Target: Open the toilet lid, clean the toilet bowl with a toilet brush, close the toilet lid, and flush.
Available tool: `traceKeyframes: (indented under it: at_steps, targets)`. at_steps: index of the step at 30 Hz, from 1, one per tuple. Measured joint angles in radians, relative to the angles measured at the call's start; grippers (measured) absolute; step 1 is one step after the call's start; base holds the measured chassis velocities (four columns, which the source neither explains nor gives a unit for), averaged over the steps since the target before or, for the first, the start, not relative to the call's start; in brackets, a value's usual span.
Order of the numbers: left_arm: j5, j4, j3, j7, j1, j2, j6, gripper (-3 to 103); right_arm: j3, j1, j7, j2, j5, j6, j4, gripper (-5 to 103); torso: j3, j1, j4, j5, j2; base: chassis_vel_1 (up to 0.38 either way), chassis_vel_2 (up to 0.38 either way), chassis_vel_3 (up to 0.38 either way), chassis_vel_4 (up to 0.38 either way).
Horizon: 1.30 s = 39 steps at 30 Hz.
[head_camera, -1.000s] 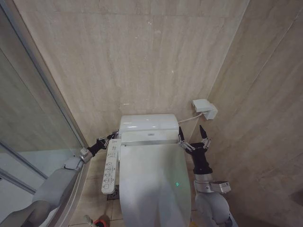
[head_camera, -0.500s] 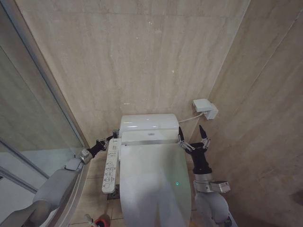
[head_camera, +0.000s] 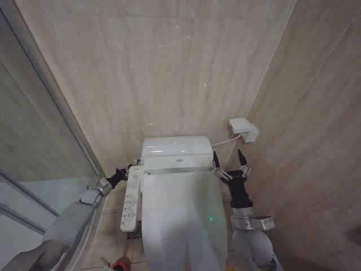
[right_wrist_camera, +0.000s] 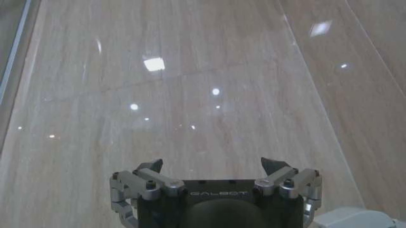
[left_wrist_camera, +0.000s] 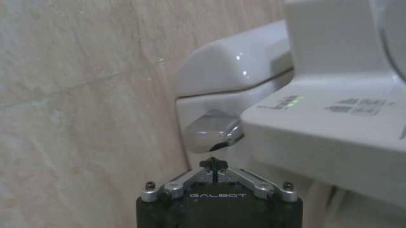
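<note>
Left pincer (head_camera: 131, 165) closed to a point, tip just short of the chrome flush lever (left_wrist_camera: 212, 132) on the cistern's (head_camera: 176, 147) left side, above the control panel (head_camera: 130, 197). Toilet lid (head_camera: 183, 217) down flat over the bowl, so by the look of it the flush step, last of the task. Next: a short push onward and down on the lever. Right pincer (head_camera: 229, 162) spread open, empty, upright beside the lid's right rear corner, facing the tiled wall (right_wrist_camera: 190, 71).
</note>
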Motion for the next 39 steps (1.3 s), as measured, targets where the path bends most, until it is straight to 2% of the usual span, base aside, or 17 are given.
traceKeyframes:
  at_steps: [3,6,7,8,10,14,17,22,31,33,35,39]
  targets:
    - [0.03,-0.011,-0.004,-0.038,0.003,0.011,0.008,0,0.0,0.0,0.0,0.0,0.0,0.001,0.0,100,0.0,0.0,0.0,0.0003,0.0,0.0,0.0,0.0,0.0]
    - [0.096,-0.049,-0.011,-0.175,0.018,0.031,0.047,0,0.0,-0.003,0.0,0.001,0.0,0.002,0.001,100,0.0,0.0,0.0006,0.0001,0.0,0.0,0.0,0.0,0.0]
    - [0.096,-0.049,-0.011,-0.175,0.018,0.031,0.047,0,0.0,-0.003,0.0,0.001,0.0,0.002,0.001,100,0.0,0.0,0.0006,0.0001,0.0,0.0,0.0,0.0,0.0]
    - [0.105,-0.069,-0.012,-0.229,0.024,0.036,0.063,0,0.0,-0.004,0.0,0.001,0.0,0.002,0.004,100,0.0,0.0,0.0005,0.0002,0.0,0.0,0.0,0.0,0.0]
    - [0.086,-0.097,-0.011,-0.249,0.034,0.04,0.069,0,-0.001,-0.005,0.0,0.001,-0.001,0.002,0.006,100,0.0,0.0,0.0004,0.0002,0.0,0.0,0.0,0.0,0.0]
    - [0.048,-0.127,-0.006,-0.234,0.046,0.041,0.064,0,-0.001,-0.008,0.0,0.001,-0.002,0.002,0.009,100,0.0,0.0,0.0002,0.0002,0.0,0.0,0.0,0.0,0.0]
    - [-0.001,-0.168,-0.004,-0.152,0.062,0.039,0.037,0,0.001,-0.02,0.0,-0.001,-0.004,0.003,0.018,100,0.0,0.0,0.0003,0.0004,0.0,0.0,0.0,0.0,0.0]
    - [-0.009,-0.188,-0.012,-0.1,0.079,0.048,0.019,0,0.009,-0.032,0.0,-0.005,-0.004,0.007,0.027,100,0.0,0.0,0.0006,0.0003,0.0,0.0,0.0,0.0,0.0]
    - [-0.01,-0.187,-0.016,-0.054,0.093,0.068,0.008,0,0.001,-0.033,-0.001,0.004,-0.011,0.009,0.032,100,0.0,0.0,-0.0001,0.0001,0.0,0.0,0.0,0.0,0.0]
    - [-0.009,-0.183,-0.014,-0.054,0.093,0.065,0.007,0,0.0,-0.033,-0.001,0.005,-0.012,0.009,0.032,100,0.0,0.0,0.0002,0.0,0.0,0.0,0.0,0.0,0.0]
    - [-0.008,-0.173,-0.014,-0.057,0.09,0.051,0.006,0,-0.002,-0.031,-0.001,0.008,-0.014,0.009,0.03,100,0.0,0.0,0.0014,0.0007,0.0,0.0,0.0,0.0,0.0]
    - [0.012,-0.157,-0.009,-0.074,0.083,0.03,0.006,0,0.0,-0.032,-0.001,0.008,-0.015,0.009,0.027,100,0.0,0.0,0.0014,0.0006,0.0,0.0,0.0,0.0,0.0]
